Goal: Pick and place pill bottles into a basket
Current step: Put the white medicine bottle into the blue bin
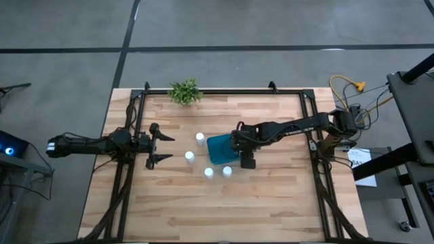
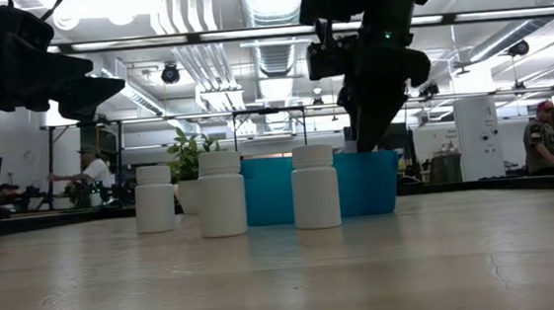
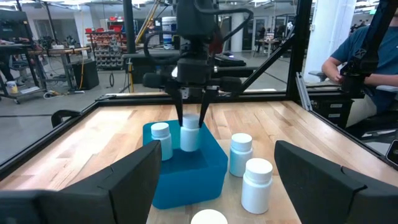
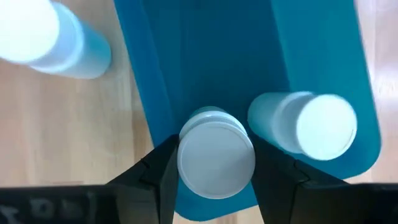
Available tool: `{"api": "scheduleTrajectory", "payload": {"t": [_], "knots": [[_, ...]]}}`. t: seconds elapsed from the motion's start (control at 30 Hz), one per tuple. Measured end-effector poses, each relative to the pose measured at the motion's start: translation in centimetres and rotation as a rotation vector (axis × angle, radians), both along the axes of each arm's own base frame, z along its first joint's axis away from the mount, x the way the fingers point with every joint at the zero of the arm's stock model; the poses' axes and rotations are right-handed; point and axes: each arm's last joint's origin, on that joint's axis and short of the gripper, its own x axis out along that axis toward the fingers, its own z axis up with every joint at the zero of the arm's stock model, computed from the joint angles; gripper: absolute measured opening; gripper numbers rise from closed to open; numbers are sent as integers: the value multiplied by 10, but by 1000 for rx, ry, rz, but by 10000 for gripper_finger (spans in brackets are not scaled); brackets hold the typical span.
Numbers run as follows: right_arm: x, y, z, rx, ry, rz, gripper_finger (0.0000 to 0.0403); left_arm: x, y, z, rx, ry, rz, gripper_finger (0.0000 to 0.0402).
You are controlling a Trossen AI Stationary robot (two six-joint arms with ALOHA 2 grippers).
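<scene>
The teal-blue basket (image 1: 218, 150) stands at the table's middle. My right gripper (image 3: 193, 113) hangs over it, pointing down, shut on one white pill bottle (image 3: 189, 135). A second pill bottle (image 4: 309, 126) stands inside the basket beside the held one. Several more pill bottles stand upright on the wood around the basket's left and near sides, among them one (image 1: 200, 139) to its left and one (image 1: 227, 171) in front. My left gripper (image 1: 168, 148) waits open and level at the table's left, touching nothing. My right gripper pinches the pill bottle by its cap (image 3: 190, 121) between its two fingers (image 4: 163, 167), one on each side. The fingers come from above, pointing steeply down. The bottle hangs upright with its lower part inside the basket's walls; whether it stands on the basket's floor I cannot tell.
A small green plant (image 1: 184, 91) stands at the table's far edge, left of centre. Dark frame rails (image 1: 129, 169) run along both sides. Bare wood lies toward the near edge (image 1: 224, 217). People sit in the room beyond the table.
</scene>
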Motion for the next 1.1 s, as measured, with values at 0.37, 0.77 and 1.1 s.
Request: {"api": "scheduleTrajectory", "payload": {"t": [0.37, 0.77, 1.1], "knots": [[-4, -1, -13, 19, -8, -7, 148, 0, 0, 0, 0, 0, 0, 295], [-3, -2, -12, 75, -8, 3, 149, 0, 0, 0, 0, 0, 0, 295], [-4, -5, -10, 93, -7, -16, 169, 0, 0, 0, 0, 0, 0, 295]]}}
